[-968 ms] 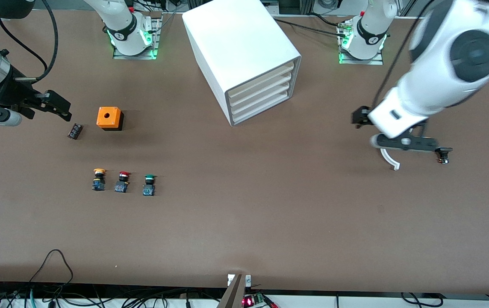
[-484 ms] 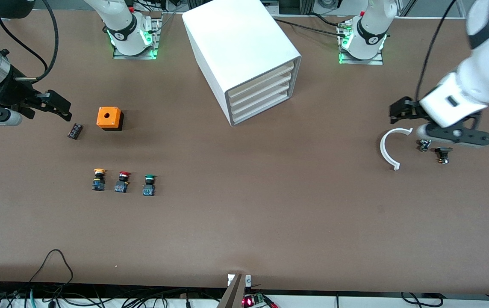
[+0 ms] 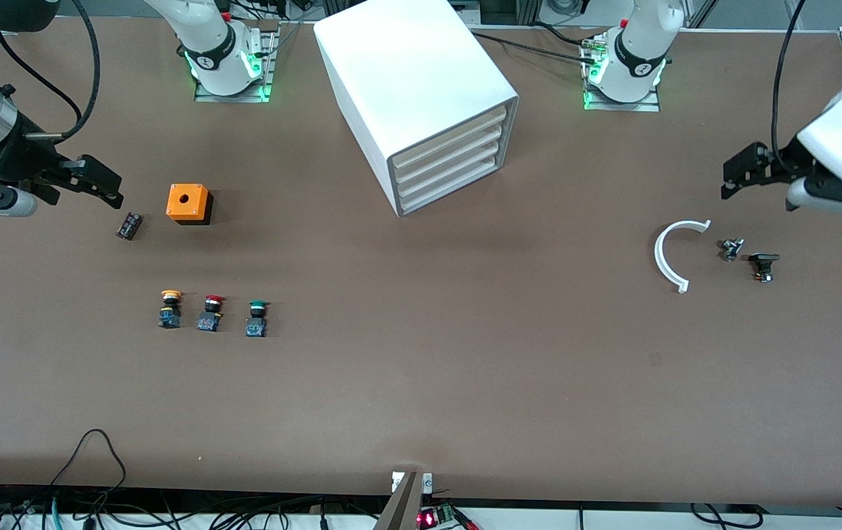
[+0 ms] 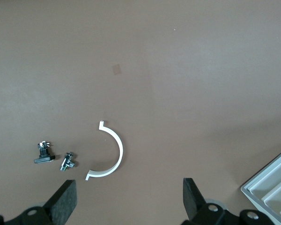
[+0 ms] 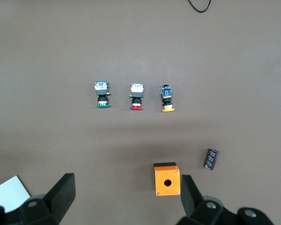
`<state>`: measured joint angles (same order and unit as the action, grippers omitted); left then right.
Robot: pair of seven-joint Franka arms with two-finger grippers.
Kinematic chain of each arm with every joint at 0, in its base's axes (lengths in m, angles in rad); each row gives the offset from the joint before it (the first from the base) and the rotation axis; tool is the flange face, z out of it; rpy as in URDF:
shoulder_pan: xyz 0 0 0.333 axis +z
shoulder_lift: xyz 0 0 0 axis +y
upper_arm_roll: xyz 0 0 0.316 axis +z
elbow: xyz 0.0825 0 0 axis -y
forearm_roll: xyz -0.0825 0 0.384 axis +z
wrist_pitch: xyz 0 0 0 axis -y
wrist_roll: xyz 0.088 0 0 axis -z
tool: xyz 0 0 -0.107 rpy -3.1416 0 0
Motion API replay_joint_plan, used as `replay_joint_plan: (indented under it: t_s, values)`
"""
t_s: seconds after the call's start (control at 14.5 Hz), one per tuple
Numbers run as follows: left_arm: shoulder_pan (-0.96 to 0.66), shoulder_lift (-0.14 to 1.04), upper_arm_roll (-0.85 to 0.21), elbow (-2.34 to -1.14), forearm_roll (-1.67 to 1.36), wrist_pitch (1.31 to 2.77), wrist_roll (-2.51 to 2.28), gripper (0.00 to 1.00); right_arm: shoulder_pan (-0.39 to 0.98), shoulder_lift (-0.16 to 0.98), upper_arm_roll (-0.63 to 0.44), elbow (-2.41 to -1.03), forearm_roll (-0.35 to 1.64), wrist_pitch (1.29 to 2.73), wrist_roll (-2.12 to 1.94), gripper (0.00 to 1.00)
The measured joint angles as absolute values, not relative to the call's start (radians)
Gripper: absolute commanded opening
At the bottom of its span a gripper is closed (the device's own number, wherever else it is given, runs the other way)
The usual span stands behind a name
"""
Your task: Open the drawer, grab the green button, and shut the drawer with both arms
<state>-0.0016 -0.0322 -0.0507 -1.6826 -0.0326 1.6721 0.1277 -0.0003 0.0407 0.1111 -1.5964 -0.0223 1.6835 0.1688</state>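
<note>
From the front camera, a big white cabinet (image 3: 421,96) stands on the table (image 3: 465,368) between the two arm bases. Its four drawers are all pushed in, so nothing inside them can be seen; the drawer (image 3: 447,144) fronts face the front camera and turn a bit toward the left arm's end. The green button (image 3: 257,318) lies on its side, well nearer the camera than the cabinet, toward the right arm's end. It is in a row with the red button (image 3: 210,313) and the yellow button (image 3: 169,308). The right gripper (image 3: 101,182) hangs by a small dark cylinder (image 3: 129,225) and an orange box (image 3: 188,204). The left gripper (image 3: 741,175) is up over the table's left arm end, near a white curved piece (image 3: 671,254).

The left wrist view shows the fingers (image 4: 65,199) spread wide with nothing held. It also shows two tiny metal parts (image 4: 56,157) and a cabinet corner.

The right wrist view shows its fingers (image 5: 63,190) wide apart and empty too. Here the buttons' blue bases show best.
</note>
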Motion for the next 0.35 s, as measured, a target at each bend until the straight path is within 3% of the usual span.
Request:
replay_joint_plan:
  t_s: [0.35]
  values:
    - [-0.002,-0.027,-0.051,-1.685,-0.029,1.647,0.128,1.00,-0.001,0.041,0.111,-1.596,-0.022,1.683,0.169,1.00]
